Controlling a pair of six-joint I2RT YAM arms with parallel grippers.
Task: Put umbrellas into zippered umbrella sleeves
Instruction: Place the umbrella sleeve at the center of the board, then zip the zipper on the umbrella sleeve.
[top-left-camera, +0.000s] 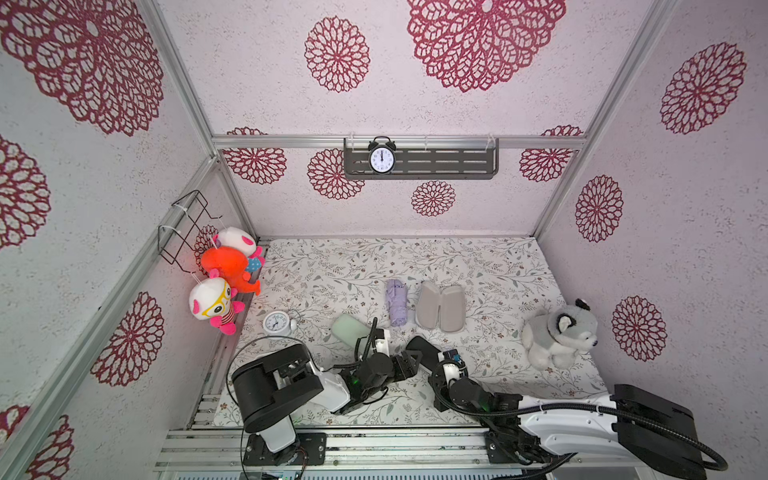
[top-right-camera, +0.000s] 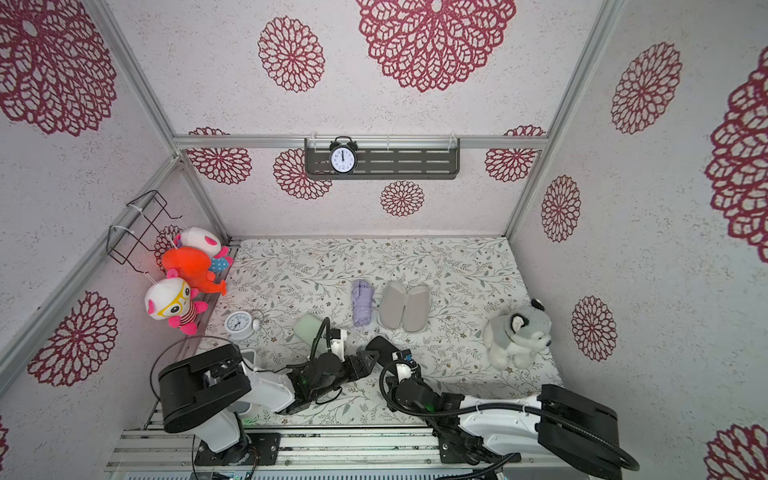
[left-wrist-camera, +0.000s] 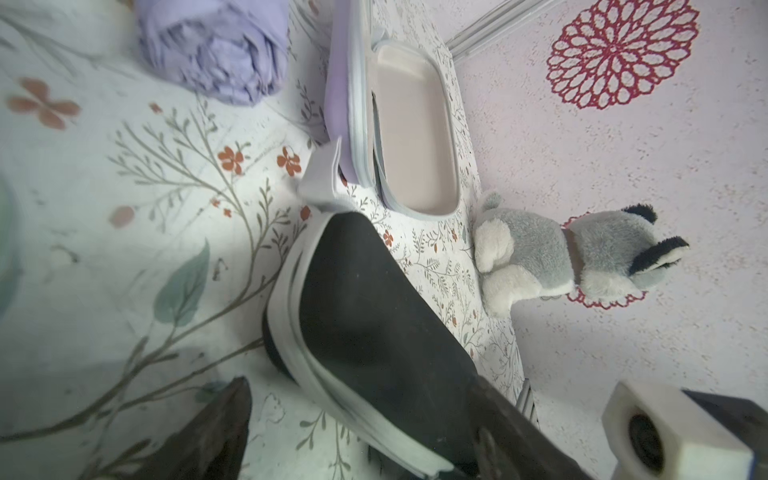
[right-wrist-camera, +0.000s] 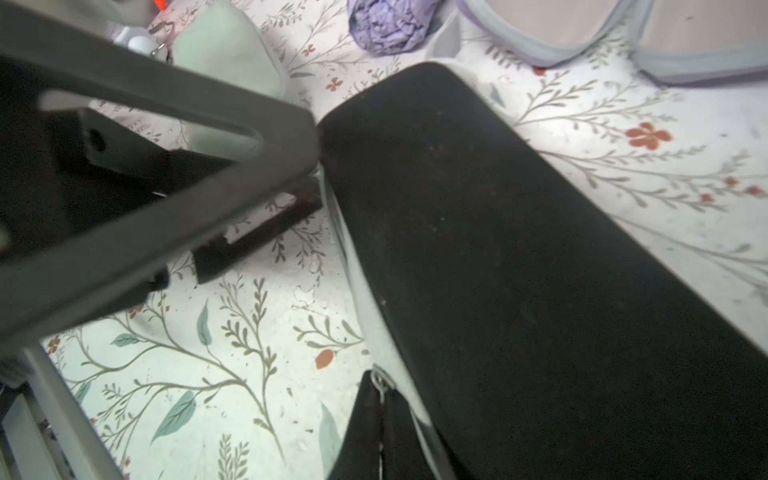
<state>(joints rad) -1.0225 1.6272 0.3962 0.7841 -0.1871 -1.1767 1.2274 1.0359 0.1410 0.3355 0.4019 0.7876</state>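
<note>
A black sleeve (top-left-camera: 428, 351) lies zipped shut on the floral cloth, between my two grippers. My left gripper (left-wrist-camera: 359, 380) is open; its fingers (left-wrist-camera: 216, 432) straddle one end of the black sleeve (left-wrist-camera: 374, 311), with cloth showing on one side. My right gripper (right-wrist-camera: 380, 386) is shut on the metal zipper pull at the sleeve's pale zip band. A folded lilac umbrella (top-left-camera: 395, 301) lies beside the open lilac sleeve (top-left-camera: 440, 306), whose grey lining faces up. A closed mint green sleeve (top-left-camera: 348, 328) rests just behind my left arm.
A grey plush husky (top-left-camera: 559, 334) sits at the right of the table. A white alarm clock (top-left-camera: 276, 323) stands at the left edge, below plush toys (top-left-camera: 224, 274) hanging on the side wall. A shelf with a black clock (top-left-camera: 382, 160) hangs on the back wall.
</note>
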